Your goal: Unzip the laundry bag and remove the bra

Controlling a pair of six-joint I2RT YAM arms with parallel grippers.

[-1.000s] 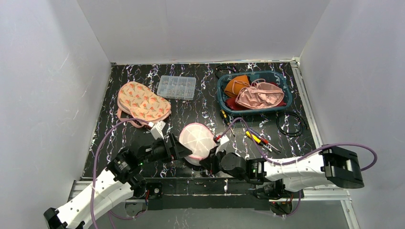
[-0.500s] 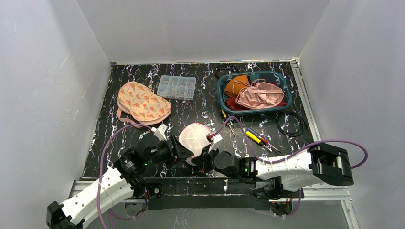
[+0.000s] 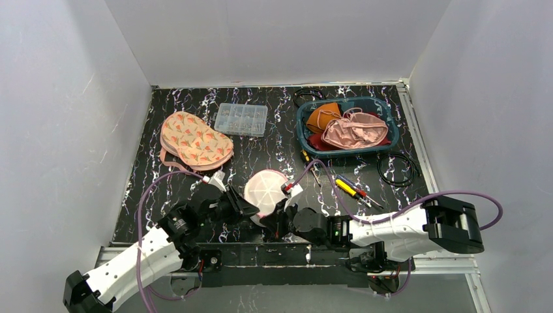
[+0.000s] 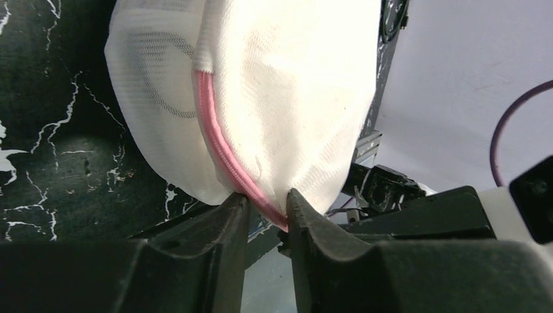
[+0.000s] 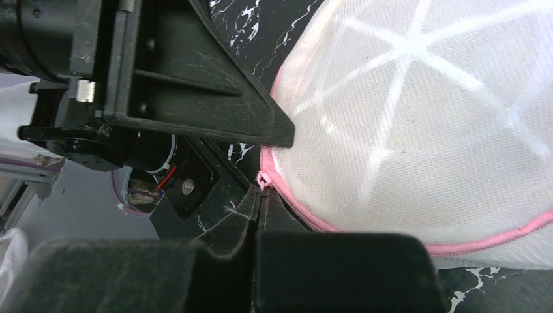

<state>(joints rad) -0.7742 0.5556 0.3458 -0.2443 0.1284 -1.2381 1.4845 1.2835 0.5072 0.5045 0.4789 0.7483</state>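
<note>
Laundry bag [image 3: 266,188] sits front-centre on the table [image 3: 274,147], tipped up between my arms: left gripper [image 4: 264,207] nipped narrow onto its pink seam [image 4: 222,147] as an anchor, right gripper [image 5: 258,202] pinched shut on the zip pull [image 5: 263,178], ready to drag it open I reckon.

The laundry bag [image 3: 266,189] is showing white mesh, and a pink zipper [image 4: 225,153] is edging it. The counter [image 3: 274,147] is showing black with white veining. A peach garment [image 3: 194,139] is carrying a small red-and-green print. The basket [image 3: 301,130] is showing teal.
</note>
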